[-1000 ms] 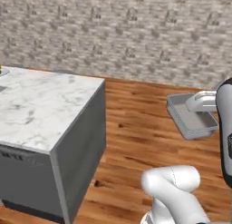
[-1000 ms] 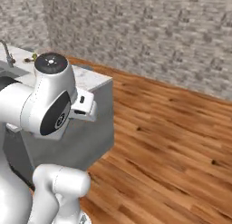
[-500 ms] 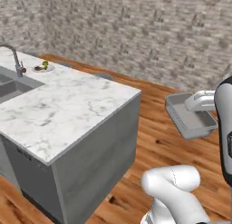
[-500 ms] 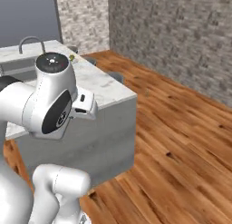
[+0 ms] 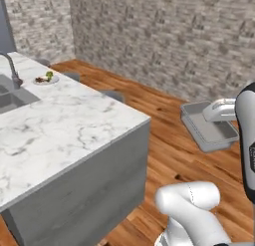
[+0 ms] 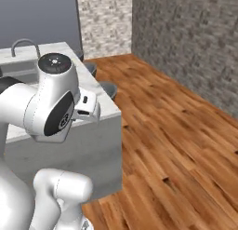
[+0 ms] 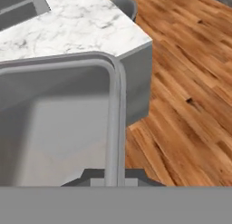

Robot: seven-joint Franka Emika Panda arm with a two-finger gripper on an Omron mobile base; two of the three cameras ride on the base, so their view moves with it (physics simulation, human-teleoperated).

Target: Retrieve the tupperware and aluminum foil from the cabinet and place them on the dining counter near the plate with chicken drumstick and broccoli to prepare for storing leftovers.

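My gripper (image 5: 208,116) is shut on the rim of the grey tupperware (image 5: 209,126), which hangs in the air right of the dining counter (image 5: 74,121), over the wood floor. In the hand view the tupperware (image 7: 54,123) is close up, its rim pinched between the fingertips (image 7: 93,177), with the counter's corner (image 7: 86,28) just beyond it. The white plate (image 5: 46,79) sits far back on the counter near the faucet, bearing the green broccoli (image 5: 49,74) and the brown chicken drumstick (image 5: 40,79). The aluminum foil and the cabinet are out of view.
An inset grey sink (image 5: 11,98) and tall faucet (image 5: 10,68) lie at the counter's left. Grey stools (image 5: 113,95) stand along its far side. Open wood floor (image 6: 176,131) runs right of the counter up to a stone wall (image 5: 164,36).
The whole picture has shifted as the base moved: the counter now fills more of the view, with sink and plate showing. The gripper stays shut on the tupperware.
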